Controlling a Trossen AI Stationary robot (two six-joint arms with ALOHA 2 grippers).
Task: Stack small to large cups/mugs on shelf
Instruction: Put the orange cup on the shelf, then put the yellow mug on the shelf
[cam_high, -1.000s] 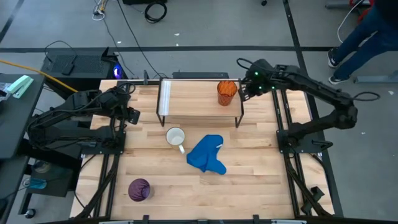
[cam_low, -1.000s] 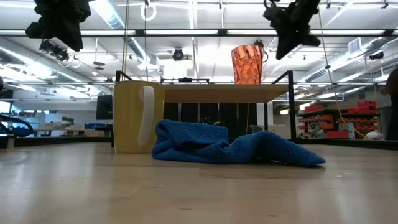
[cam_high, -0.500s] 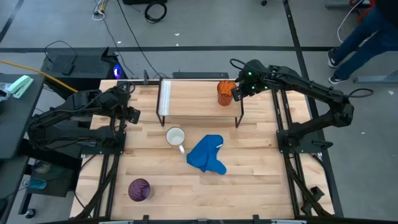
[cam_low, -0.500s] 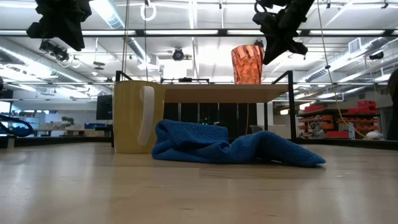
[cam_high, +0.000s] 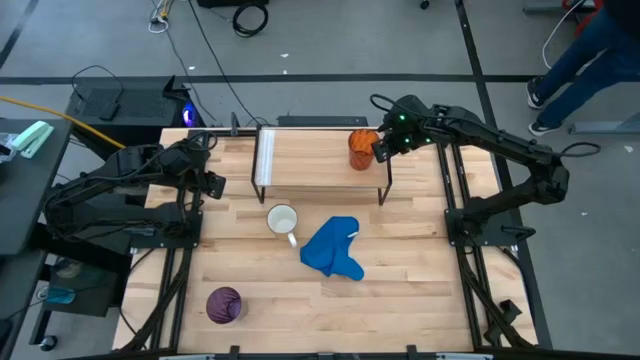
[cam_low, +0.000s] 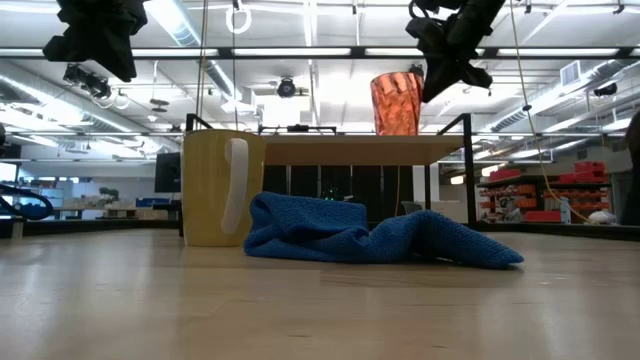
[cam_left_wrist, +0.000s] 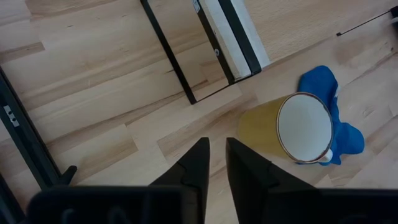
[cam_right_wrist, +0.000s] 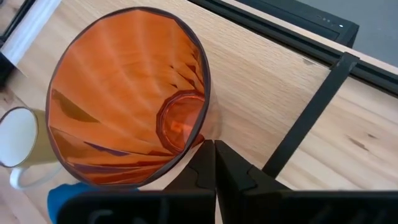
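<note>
From above, my right gripper (cam_high: 380, 148) hangs just beside the orange cup (cam_high: 362, 147), which stands at the right end of the shelf (cam_high: 310, 160). My left gripper (cam_high: 213, 183) waits over the table's left side. The mug (cam_high: 282, 219) sits on the table (cam_high: 400, 290) in front of the shelf, with the blue cloth (cam_high: 333, 249) just beside it, and the purple cup (cam_high: 224, 304) lies well apart near the front left corner.

At table height, the orange cup (cam_low: 397, 103) stands upright on the shelf top (cam_low: 360, 150), my right gripper (cam_low: 447, 60) close beside its rim; whether they touch is hard to judge.

My left wrist shows fingers (cam_left_wrist: 198, 168) nearly together, holding nothing, mug (cam_left_wrist: 292, 127) beyond.

My right wrist shows fingers (cam_right_wrist: 202, 167) pressed together, empty, at the orange cup's (cam_right_wrist: 127, 99) side.
</note>
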